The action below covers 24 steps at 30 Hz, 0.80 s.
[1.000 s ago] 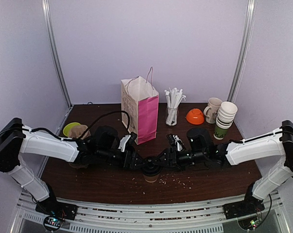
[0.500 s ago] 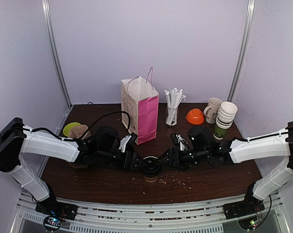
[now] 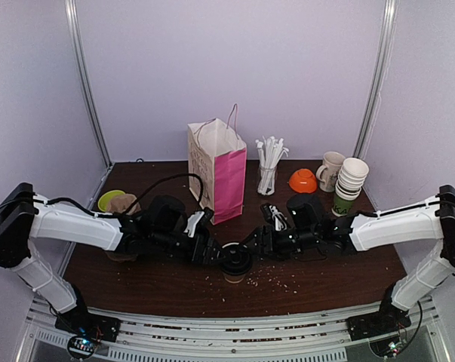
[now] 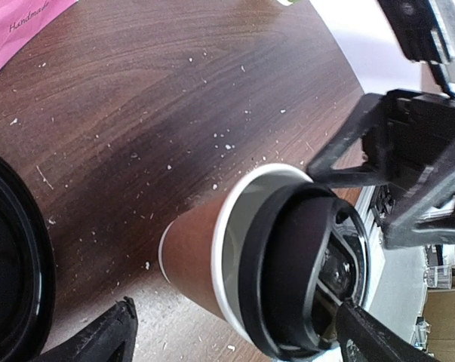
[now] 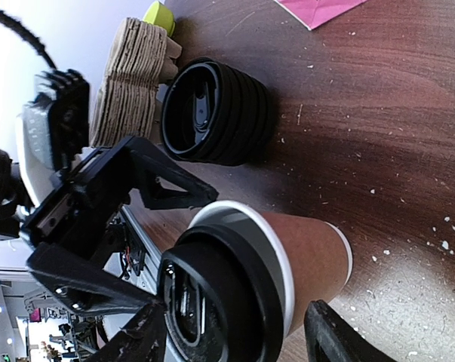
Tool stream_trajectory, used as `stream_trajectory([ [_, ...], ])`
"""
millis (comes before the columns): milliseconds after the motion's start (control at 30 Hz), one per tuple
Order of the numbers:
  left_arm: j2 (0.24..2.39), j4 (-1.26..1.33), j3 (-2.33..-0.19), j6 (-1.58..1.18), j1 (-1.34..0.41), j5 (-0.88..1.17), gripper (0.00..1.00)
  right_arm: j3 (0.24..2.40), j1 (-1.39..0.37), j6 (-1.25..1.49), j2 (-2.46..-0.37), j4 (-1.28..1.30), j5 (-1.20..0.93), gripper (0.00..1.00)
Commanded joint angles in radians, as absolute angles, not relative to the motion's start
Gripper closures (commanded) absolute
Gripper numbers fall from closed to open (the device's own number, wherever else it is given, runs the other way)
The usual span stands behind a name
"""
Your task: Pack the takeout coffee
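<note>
The takeout coffee (image 3: 235,264), a brown paper cup with a black dome lid, stands upright on the table near the front middle. Its white rim shows under the lid (image 4: 302,271). My left gripper (image 3: 213,255) reaches in from the left. In the left wrist view the cup (image 4: 201,256) sits between its wide-apart fingers (image 4: 106,335), with a gap on the cup's body side. My right gripper (image 3: 252,245) comes in from the right. In the right wrist view its fingers (image 5: 329,332) straddle the cup (image 5: 310,253) with a gap at the body. Both are open.
A pink-and-white paper bag (image 3: 218,170) stands open behind the cup. Right of it are a glass of straws (image 3: 268,170), an orange bowl (image 3: 303,181), a beige mug (image 3: 330,170) and stacked paper cups (image 3: 348,185). Black lids (image 5: 216,113) and cardboard sleeves (image 5: 129,75) lie at the left.
My left gripper's jaws have spread wider around the cup. My right gripper has drawn back in toward the cup from the right. The cup has stayed in place.
</note>
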State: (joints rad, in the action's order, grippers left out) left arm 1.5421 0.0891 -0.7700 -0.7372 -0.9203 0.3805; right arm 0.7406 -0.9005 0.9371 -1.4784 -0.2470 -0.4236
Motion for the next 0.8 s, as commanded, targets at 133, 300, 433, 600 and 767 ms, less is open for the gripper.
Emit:
stream_trajectory([
  [133,1.511,0.062,-0.786,-0.724,-0.927,0.351,0.05,0.722,-0.888,0.942,-1.533,-0.334,-0.437,0.37],
  [300,1.533,0.065,-0.784,-0.722,-0.927,0.341,0.10,0.701,-0.886,0.951,-1.543,-0.355,-0.437,0.41],
  [433,1.549,0.069,-0.777,-0.718,-0.927,0.339,0.14,0.680,-0.882,0.956,-1.549,-0.368,-0.436,0.45],
  [600,1.560,0.083,-0.758,-0.720,-0.927,0.337,0.17,0.662,-0.881,0.962,-1.562,-0.382,-0.438,0.47],
  [767,1.574,0.102,-0.733,-0.724,-0.927,0.336,0.19,0.647,-0.881,0.959,-1.579,-0.388,-0.431,0.50],
])
